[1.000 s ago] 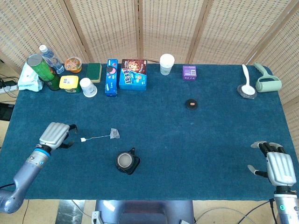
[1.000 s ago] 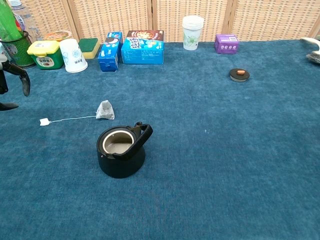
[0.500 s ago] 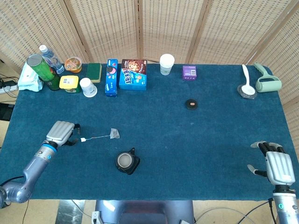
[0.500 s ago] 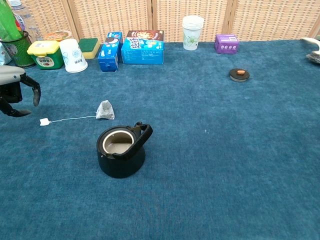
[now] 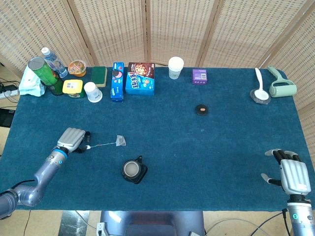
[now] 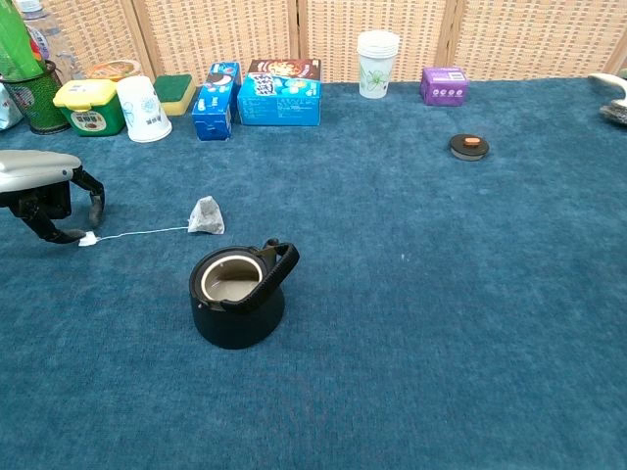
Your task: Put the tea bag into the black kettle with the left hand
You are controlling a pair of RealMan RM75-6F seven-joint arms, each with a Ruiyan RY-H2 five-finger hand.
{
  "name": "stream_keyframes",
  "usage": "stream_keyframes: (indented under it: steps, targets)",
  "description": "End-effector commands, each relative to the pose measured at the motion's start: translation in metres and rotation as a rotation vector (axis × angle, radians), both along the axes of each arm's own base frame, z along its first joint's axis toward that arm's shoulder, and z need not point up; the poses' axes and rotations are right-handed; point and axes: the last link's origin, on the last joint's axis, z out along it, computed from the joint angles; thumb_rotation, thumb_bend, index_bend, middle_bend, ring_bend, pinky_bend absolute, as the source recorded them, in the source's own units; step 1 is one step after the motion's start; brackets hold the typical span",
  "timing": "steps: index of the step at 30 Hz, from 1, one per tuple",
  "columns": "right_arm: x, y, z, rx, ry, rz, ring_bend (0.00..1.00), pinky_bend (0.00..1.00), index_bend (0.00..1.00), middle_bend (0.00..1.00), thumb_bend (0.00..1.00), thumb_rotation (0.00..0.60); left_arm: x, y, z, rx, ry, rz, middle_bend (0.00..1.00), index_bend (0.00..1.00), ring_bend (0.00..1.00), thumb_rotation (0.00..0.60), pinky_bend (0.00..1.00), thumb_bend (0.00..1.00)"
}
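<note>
The tea bag (image 5: pixel 120 141) (image 6: pixel 206 215) lies on the blue tablecloth, its string running left to a small white tag (image 6: pixel 87 238). My left hand (image 5: pixel 73 139) (image 6: pixel 49 191) hovers low over that tag, fingers curved down and apart, the thumb tip right beside the tag; nothing is lifted. The black kettle (image 5: pixel 134 170) (image 6: pixel 238 294) stands upright and lidless, in front and to the right of the tea bag, handle tipped to its right. My right hand (image 5: pixel 290 174) rests open near the table's front right corner, seen only in the head view.
The kettle's lid (image 5: pixel 201 109) (image 6: pixel 469 146) lies mid-table to the right. Along the back edge stand boxes (image 6: pixel 280 92), paper cups (image 6: pixel 377 50), a yellow tub (image 6: pixel 89 106) and bottles (image 5: pixel 44 71). A scrubbing brush and lint roller (image 5: pixel 281 86) sit at the back right.
My left hand has moved right and lower, from clear of the string's end to directly over the white tag. Tea bag, kettle and right hand are unmoved.
</note>
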Motion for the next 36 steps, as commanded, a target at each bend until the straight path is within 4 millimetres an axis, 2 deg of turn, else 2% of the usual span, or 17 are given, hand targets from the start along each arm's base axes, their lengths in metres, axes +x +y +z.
stream_keyframes:
  steps: [1, 16, 36]
  targets:
    - [-0.0007, 0.0004, -0.0009, 0.001, 0.000, -0.002, 0.44, 0.24, 0.35, 0.34, 0.17, 0.600, 0.0005, -0.0001, -0.0013, -0.005, 0.000, -0.002, 1.00, 0.48, 1.00, 0.600, 1.00, 0.42]
    - [-0.0049, 0.0022, 0.0020, -0.010, -0.004, -0.010, 0.44, 0.24, 0.35, 0.34, 0.17, 0.600, 0.0032, -0.0036, -0.0064, -0.012, -0.010, -0.008, 1.00, 0.48, 1.00, 0.600, 1.00, 0.43]
    - [-0.0080, 0.0033, 0.0024, -0.014, -0.010, -0.016, 0.44, 0.24, 0.35, 0.34, 0.17, 0.600, 0.0009, -0.0064, -0.0073, -0.016, 0.003, -0.001, 1.00, 0.53, 1.00, 0.600, 1.00, 0.46]
